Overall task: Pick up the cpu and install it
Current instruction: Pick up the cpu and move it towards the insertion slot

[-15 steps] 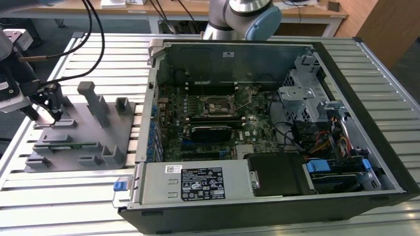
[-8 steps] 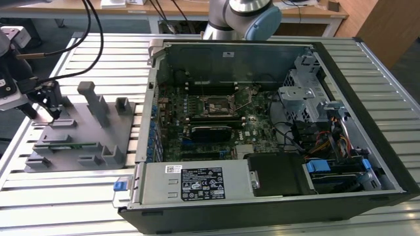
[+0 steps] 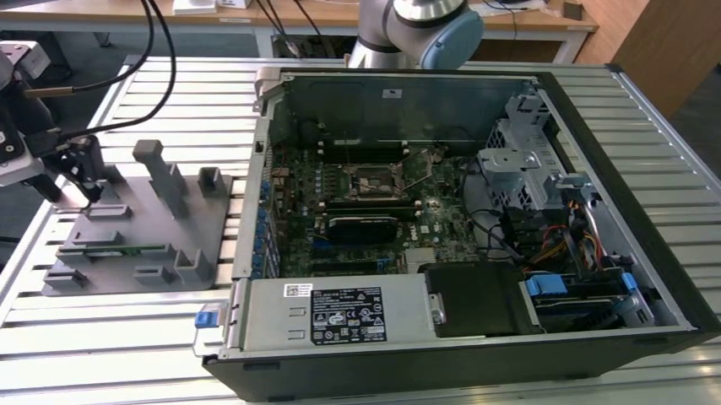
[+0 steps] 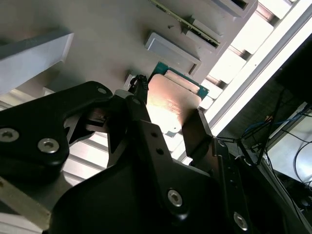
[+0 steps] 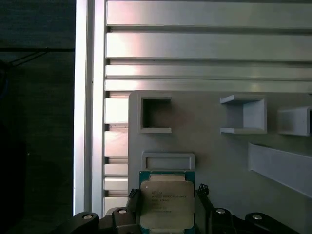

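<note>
One cpu [image 5: 167, 207] in gripper [image 5: 167, 191] (at tray [image 5: 219, 165]), motherboard [image 3: 441, 218] in case [image 3: 394, 105]

slatted metal table [image 3: 124, 337] | wooden desk [image 3: 316, 15] behind | wooden panel [image 3: 664, 42]

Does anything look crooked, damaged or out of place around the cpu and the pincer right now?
Nothing stands out. In both wrist views the cpu sits square to the grey holder plate, centred at the pincer, with no visible damage.

cpu [image 5: 167, 207] in grip of pincer [image 5: 166, 191]
</note>
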Tool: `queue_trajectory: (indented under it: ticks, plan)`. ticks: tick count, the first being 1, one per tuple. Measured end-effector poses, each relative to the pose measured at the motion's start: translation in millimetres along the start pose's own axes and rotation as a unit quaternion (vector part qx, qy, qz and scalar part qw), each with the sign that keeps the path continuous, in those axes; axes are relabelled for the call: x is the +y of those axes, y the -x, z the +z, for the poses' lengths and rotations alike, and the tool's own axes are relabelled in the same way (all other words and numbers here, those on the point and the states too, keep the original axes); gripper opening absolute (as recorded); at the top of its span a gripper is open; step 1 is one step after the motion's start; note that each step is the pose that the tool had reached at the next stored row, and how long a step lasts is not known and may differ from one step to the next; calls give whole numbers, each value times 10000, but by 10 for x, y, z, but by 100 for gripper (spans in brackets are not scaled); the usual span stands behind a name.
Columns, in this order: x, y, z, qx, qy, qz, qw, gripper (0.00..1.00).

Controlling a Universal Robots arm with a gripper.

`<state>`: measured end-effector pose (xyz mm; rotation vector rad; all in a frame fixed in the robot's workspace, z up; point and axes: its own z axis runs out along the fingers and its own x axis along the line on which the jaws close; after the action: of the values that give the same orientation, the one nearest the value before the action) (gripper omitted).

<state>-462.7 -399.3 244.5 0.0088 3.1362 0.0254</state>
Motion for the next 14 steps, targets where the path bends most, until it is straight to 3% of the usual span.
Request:
queue_trajectory:
  ticks: [14]
  plan:
    - [5, -15, -94, -17, 0, 0, 10000, 53]
